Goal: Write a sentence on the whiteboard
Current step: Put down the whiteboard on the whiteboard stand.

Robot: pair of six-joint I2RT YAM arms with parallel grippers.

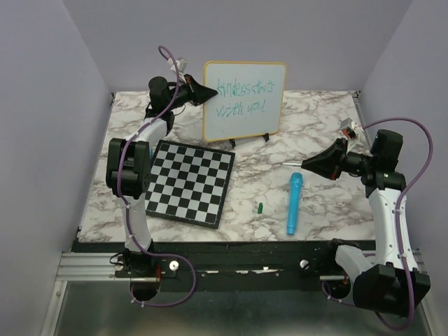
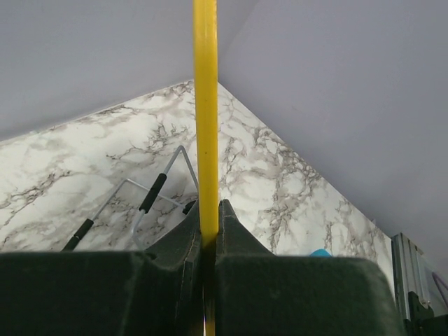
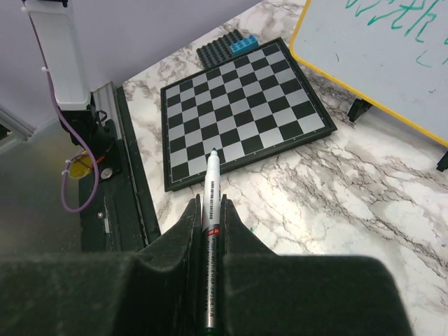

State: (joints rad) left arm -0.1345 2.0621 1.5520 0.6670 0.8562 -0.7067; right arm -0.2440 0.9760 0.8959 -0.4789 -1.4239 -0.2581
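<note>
Whiteboard (image 1: 244,100) stands upright at the far middle of the marble surface (image 1: 329,210), just behind the far corner of the checkered board (image 1: 190,180), propped on a wire stand (image 2: 150,199). The sentence (image 1: 246,98) sits on its face in two lines of thin green lettering. The letters are small from the top view, but I read them as "kindess starts with you", so I judge the writing done or close to it.

The left jaws are closed on the board's yellow frame (image 2: 205,105) at its left edge, pinching the thin rim edge-on. The right jaws hang well apart from the board, over the right of the surface. They are clamped along the barrel of a marker (image 3: 211,183), its bare tip pointing ahead. A small green cap (image 1: 260,208) and a large bright-blue microphone-shaped thing (image 1: 293,203) lie loose nearby.

I judge the board light and stiff but easy to tip on that stand, and glossy enough to slide under the marker's push. The frame is where to hold it, never the face, where ink would smear. The marker is slim and smooth, so a grip along the barrel suits it.
</note>
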